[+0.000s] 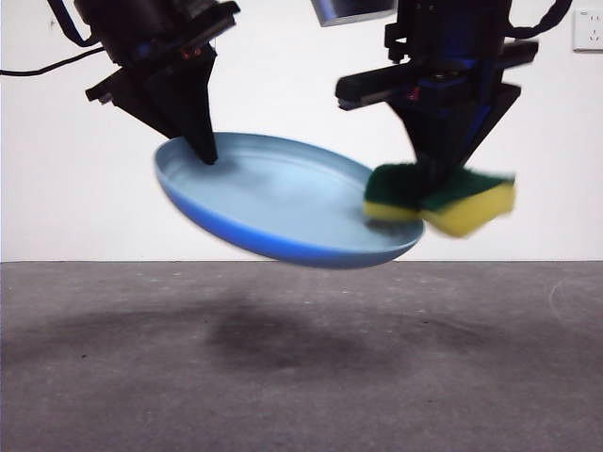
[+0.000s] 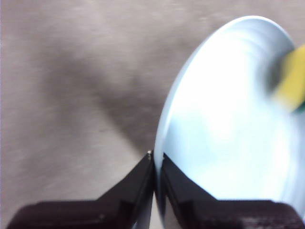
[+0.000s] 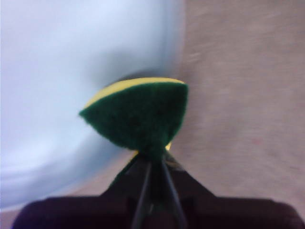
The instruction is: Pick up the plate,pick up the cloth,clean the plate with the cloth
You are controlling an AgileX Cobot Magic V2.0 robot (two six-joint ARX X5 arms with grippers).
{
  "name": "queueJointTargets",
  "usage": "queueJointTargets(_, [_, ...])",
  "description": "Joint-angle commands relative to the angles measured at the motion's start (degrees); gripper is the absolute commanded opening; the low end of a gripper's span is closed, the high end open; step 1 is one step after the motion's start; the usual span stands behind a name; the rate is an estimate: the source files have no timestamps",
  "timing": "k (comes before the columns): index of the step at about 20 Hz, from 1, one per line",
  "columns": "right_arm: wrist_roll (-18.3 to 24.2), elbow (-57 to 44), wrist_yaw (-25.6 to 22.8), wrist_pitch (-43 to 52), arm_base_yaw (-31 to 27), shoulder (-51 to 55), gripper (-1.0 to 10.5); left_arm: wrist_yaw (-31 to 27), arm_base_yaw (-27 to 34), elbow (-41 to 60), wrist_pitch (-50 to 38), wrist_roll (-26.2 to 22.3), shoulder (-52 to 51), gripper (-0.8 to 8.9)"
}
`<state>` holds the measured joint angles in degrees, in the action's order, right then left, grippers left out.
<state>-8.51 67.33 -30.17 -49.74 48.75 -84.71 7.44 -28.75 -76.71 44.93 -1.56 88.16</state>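
Wiping has begun, it is judged: both pick-ups are done and only the cleaning of the plate [image 1: 283,202] is left. The plate is held in the air above the grey surface [image 1: 301,377] by the left gripper [image 1: 205,155], whose fingers are closed on its left rim. It is tilted, the left rim higher and the right rim lower, with the hollow side facing up and toward the right. The sponge [image 1: 443,198] is pinched in the closed fingers of the right gripper [image 1: 435,169], at its narrow middle, it seems. Its long axis runs left to right, nearly level, green layer up and yellow foam down. Its left end touches the plate's right rim; the rest overhangs to the right.
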Motion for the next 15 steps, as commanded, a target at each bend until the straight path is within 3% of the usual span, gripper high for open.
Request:
queueJointTargets(1, [-2.62,-0.61,-4.87,1.29,-0.17,2.73,-0.2,-3.82,0.20,-0.22,0.04,-1.68,0.26,-0.08])
queueJointTargets(9, [-2.62,-0.61,-7.17,4.15,-0.17,14.88,-0.2,-5.84,5.29,-0.22,-3.04,-1.70,6.91,-0.08])
queueJointTargets(13, [-3.06,-0.61,-2.56,3.93,-0.20,20.00,-0.2,-5.86,8.13,-0.22,-6.21,-1.70,13.07,-0.08])
queueJointTargets(15, [-3.26,-0.61,-2.60,2.82,-0.20,21.42,-0.2,-5.92,9.11,-0.22,-6.80,-1.70,15.52,-0.08])
